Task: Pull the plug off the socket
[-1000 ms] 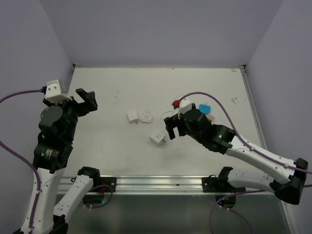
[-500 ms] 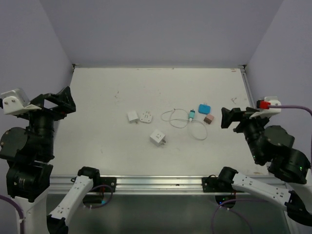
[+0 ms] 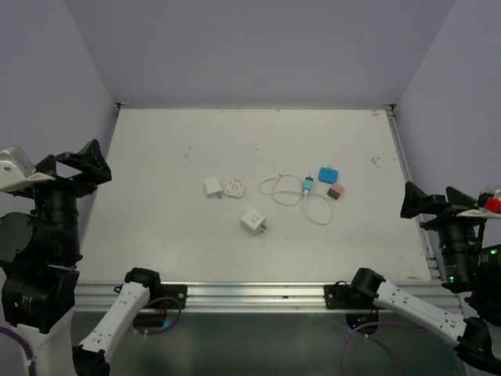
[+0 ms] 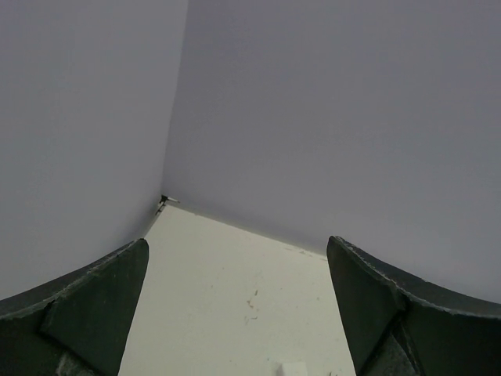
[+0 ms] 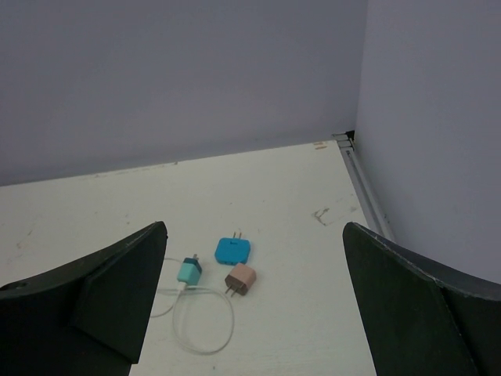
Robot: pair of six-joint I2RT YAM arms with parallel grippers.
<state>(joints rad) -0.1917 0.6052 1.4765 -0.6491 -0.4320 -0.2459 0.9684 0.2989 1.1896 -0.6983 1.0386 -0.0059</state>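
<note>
**A:** Where is the socket sitting?

**B:** The socket [image 3: 253,220] is lying on the table [image 3: 156,235], just near of centre and on its own. A short metal prong is sticking out at its near-right corner. Neither arm is touching it.

**A:** What is lying around it?

**B:** Just far-left of it, a flat white square piece [image 3: 212,187] and a small rounded white piece [image 3: 234,189] are sitting side by side, very close together; I cannot tell whether they touch. To the far right a thin white cable [image 3: 286,192] is looping across the table, with a teal charger block [image 3: 308,185] on it. A blue adapter [image 3: 328,174] and a brown-pink adapter [image 3: 337,191] are resting just right of the teal block. All of these are lying apart from the socket.

**A:** What are the arms doing?

**B:** The left gripper [image 3: 72,163] is hanging over the table's left edge, well apart from the socket, with its jaws spread wide and nothing between them. Its wrist camera is looking at the far-left corner of the walls, and a small white shape is just showing at the bottom edge, too cut off to name. The right gripper [image 3: 436,202] is hanging off the right edge, also well away, with its jaws likewise gaping and empty. Its wrist camera is taking in the blue, teal and brown-pink pieces and the cable loop between its dark fingers [image 5: 117,298].
</note>
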